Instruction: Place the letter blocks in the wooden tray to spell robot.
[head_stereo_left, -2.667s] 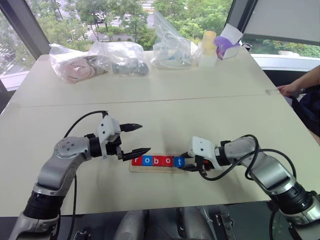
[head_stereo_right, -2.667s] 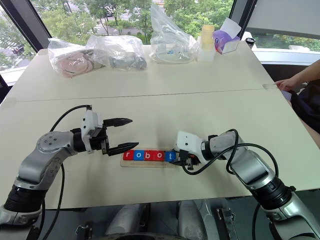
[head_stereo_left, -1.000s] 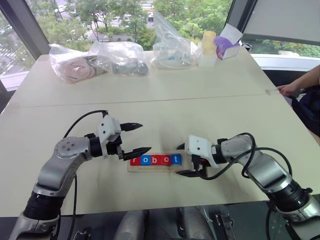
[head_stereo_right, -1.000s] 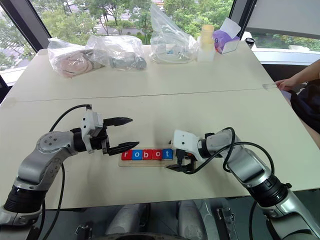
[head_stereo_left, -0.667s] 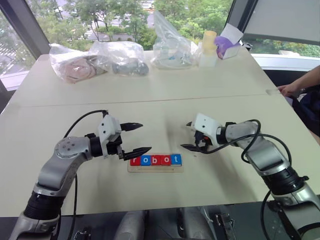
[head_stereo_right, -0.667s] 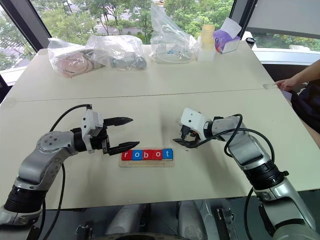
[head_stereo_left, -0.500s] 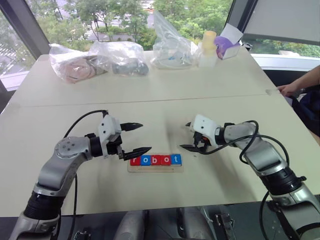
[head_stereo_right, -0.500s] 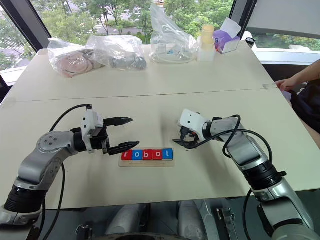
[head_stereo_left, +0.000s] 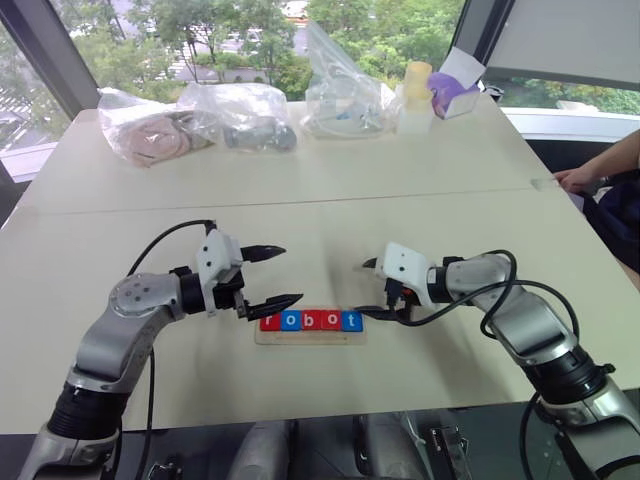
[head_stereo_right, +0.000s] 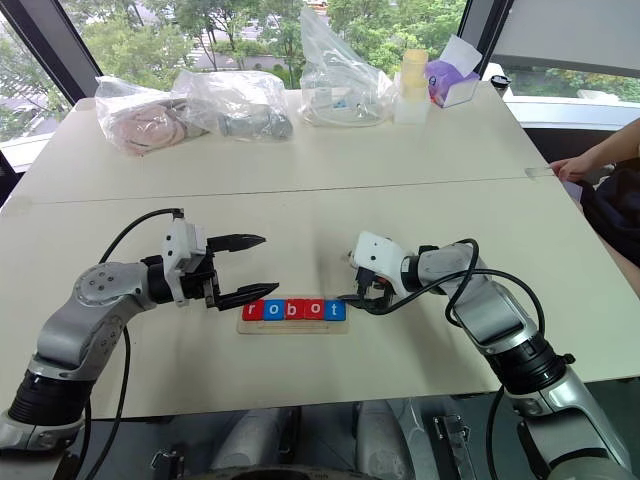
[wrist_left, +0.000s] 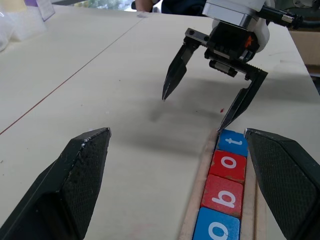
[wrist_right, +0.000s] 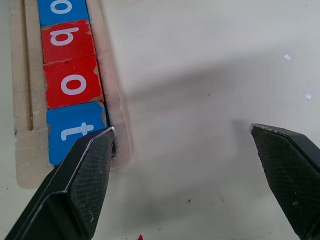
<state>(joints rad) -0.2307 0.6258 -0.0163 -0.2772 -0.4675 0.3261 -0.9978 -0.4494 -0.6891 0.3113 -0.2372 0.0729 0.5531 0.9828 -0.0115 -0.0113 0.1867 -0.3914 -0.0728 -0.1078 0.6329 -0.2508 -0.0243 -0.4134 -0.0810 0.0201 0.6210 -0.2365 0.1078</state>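
You were working in what looked like an office or lab room high in a building. Large windows (head_stereo_left: 200, 40) with dark frames looked down on treetops and a street. Two pale tables (head_stereo_left: 420, 170) stood pushed together, with clear plastic bags (head_stereo_left: 200, 115) of supplies and a tissue box (head_stereo_left: 455, 92) at the far edge. A person's arm (head_stereo_left: 605, 170) rested at one side.
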